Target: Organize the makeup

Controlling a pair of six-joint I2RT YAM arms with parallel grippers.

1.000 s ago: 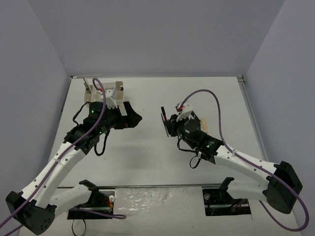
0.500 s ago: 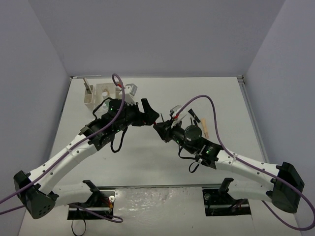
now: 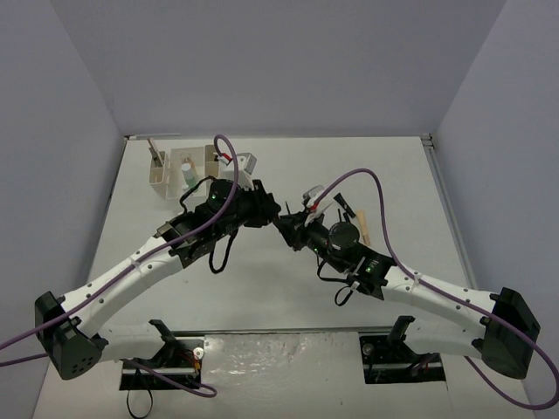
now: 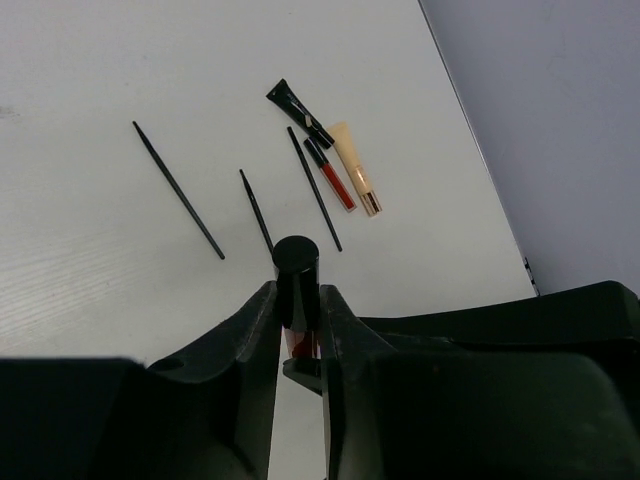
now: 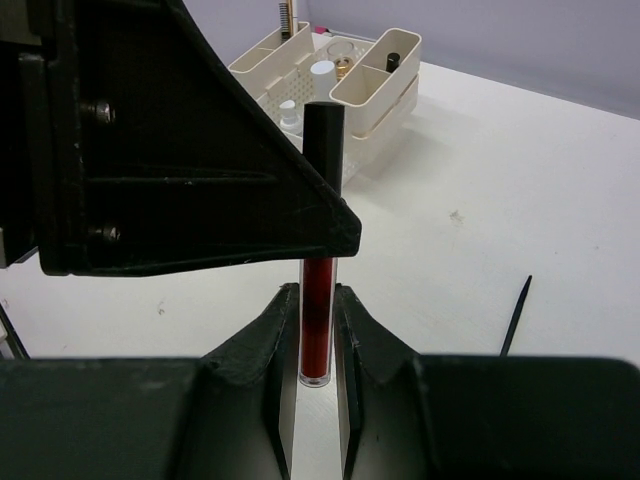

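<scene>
A red tube with a black cap [image 5: 318,300] is held in the air between both grippers over the table's middle [image 3: 281,222]. My right gripper [image 5: 317,296] is shut on its red lower end. My left gripper [image 4: 297,290] is shut on the black cap end [image 4: 296,262], and in the top view it [image 3: 270,213] stands nose to nose with the right gripper [image 3: 293,230]. More makeup lies on the table beyond: a black tube [image 4: 298,108], a red tube [image 4: 336,182], a tan tube [image 4: 357,170] and three thin black pencils [image 4: 178,190].
The white-and-beige compartmented box [image 3: 160,179] stands at the back left, with small capped bottles [image 5: 322,72] and a brush in its compartments [image 5: 385,95]. Side and back walls close in the table. The loose makeup [image 3: 358,218] lies just right of the right gripper.
My left arm swung from the box to the table's middle and its open jaws closed on the tube's cap. My right gripper carried the tube a little left to meet it.
</scene>
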